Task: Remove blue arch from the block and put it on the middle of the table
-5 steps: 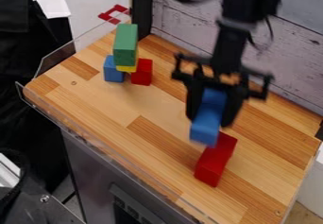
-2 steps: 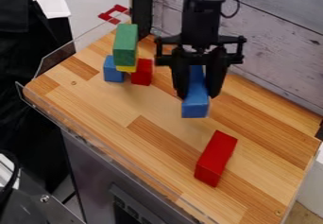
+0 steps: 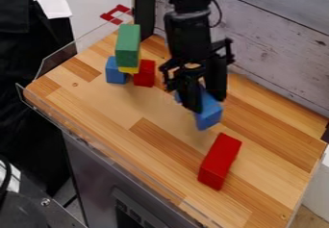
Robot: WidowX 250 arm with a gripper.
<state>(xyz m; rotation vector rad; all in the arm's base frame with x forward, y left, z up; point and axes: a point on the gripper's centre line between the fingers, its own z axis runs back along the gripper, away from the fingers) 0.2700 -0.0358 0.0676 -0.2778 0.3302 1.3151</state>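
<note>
Blue block and gripper had twisted round together; from where I stood, the fingers had the block pinched between them, over the wooden table, apart from the long red block.

One slanted view from above the near side, facing down and across to the far wall.
The camera looks from well above the table top, near enough that the table spans most of the view's width; the table lies turned in the view, with its left corner inside and its near end cut by the bottom edge; the wall runs from the far middle to the right; below the table's near left side the angle takes in the upright grey front.
</note>
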